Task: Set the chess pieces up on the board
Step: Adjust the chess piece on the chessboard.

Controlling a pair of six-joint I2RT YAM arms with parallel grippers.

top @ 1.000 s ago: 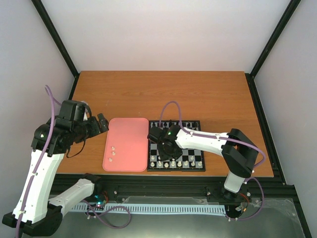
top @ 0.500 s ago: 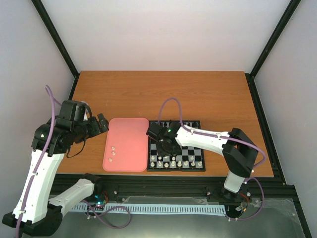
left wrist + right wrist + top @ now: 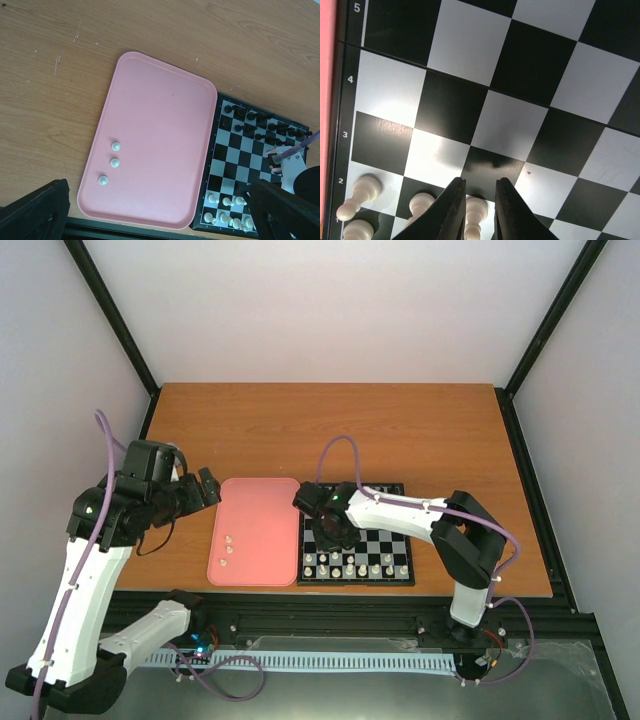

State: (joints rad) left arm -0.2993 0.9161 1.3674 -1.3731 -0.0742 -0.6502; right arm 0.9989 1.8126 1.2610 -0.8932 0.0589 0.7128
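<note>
The board lies right of a pink tray. Black pieces line its far rows and white pieces its near rows. Three white pawns stand on the tray's near left part. My right gripper hovers over the board's left side. In the right wrist view its fingers stand a narrow gap apart around the right gripper's midpoint. A white pawn stands on the board below that gap, apart from the fingers. My left gripper is open, empty and high, left of the tray.
In the left wrist view the tray and the board lie side by side on the brown wooden table. More white pawns stand left of the right gripper. The table's front edge is just beyond the tray.
My right gripper has moved left and a little away from the near white rows. The left arm has barely shifted.
</note>
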